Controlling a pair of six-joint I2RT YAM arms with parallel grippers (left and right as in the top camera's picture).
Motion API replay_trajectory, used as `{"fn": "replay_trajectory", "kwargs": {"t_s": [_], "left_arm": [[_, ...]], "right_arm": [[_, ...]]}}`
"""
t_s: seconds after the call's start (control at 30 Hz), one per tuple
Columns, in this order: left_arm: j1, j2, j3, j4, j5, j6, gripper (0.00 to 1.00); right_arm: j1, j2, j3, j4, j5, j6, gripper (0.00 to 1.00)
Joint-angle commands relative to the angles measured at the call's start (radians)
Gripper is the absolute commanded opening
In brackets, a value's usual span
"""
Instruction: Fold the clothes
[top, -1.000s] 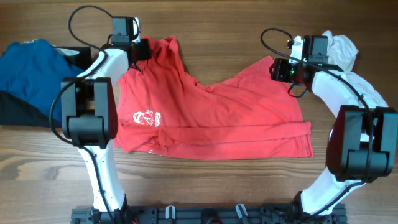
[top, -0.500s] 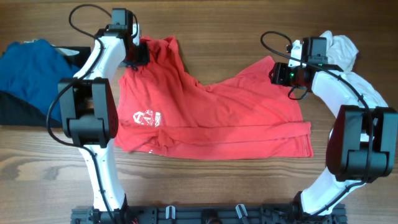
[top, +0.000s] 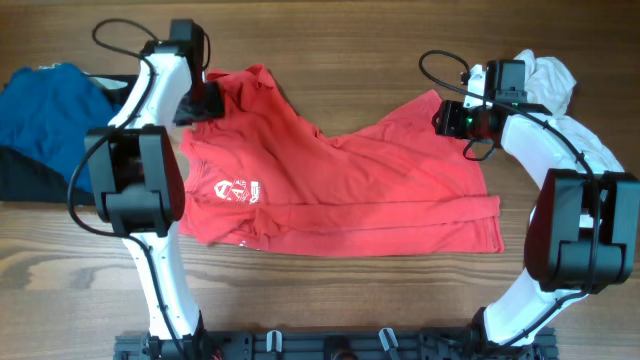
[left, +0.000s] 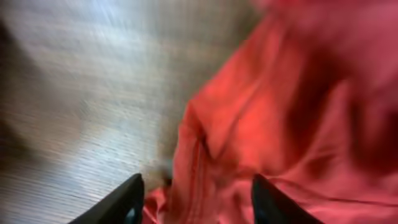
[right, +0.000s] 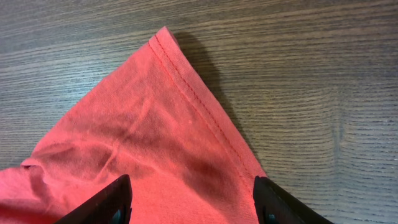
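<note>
Overhead view: the red T-shirt (top: 340, 190) lies spread but rumpled on the wooden table (top: 350, 40), its white print toward the left side. The left gripper (top: 200, 100) sits at the shirt's upper left edge. Its wrist camera is blurred but shows the jaws apart with red cloth bunched between them. The right gripper (top: 450, 115) is at the upper right corner, jaws apart over the cloth short of the hemmed point. A blue garment (top: 45, 110) and a black garment (top: 25, 175) lie far left, and a white garment (top: 550, 80) far right.

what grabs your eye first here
A red T-shirt lies spread across the middle of the wooden table, white print near its left edge. The left gripper sits at its top-left corner, the right gripper at its upper-right corner. A blue garment lies far left.
</note>
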Motion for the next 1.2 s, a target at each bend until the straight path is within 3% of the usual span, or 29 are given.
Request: {"fn": "replay_trajectory", "kwargs": {"t_s": [0.0,0.2,0.6,0.67,0.77,0.8,1.17], "left_arm": [[0.005,-0.066,0.101,0.028,-0.016,-0.006,0.56],[-0.005,-0.039,0.103,0.102,0.001,-0.006,0.46],[-0.005,0.113,0.094,0.139,0.067,-0.005,0.46],[-0.006,0.131,0.094,0.140,0.068,-0.006,0.39],[-0.009,0.140,0.094,0.140,0.067,-0.006,0.10],[-0.009,0.140,0.094,0.139,0.067,-0.006,0.05],[-0.011,0.140,0.094,0.077,0.150,-0.006,0.04]], "right_arm": [[0.002,0.018,0.012,0.000,0.009,0.004,0.63],[0.002,0.018,0.012,0.000,0.009,0.004,0.63],[0.002,0.018,0.012,0.000,0.009,0.004,0.64],[0.002,0.018,0.012,-0.002,0.009,0.004,0.64],[0.002,0.018,0.012,0.002,0.009,0.004,0.64],[0.002,0.018,0.012,0.008,0.009,0.003,0.64],[0.002,0.025,0.098,0.110,0.001,-0.014,0.61]]}}
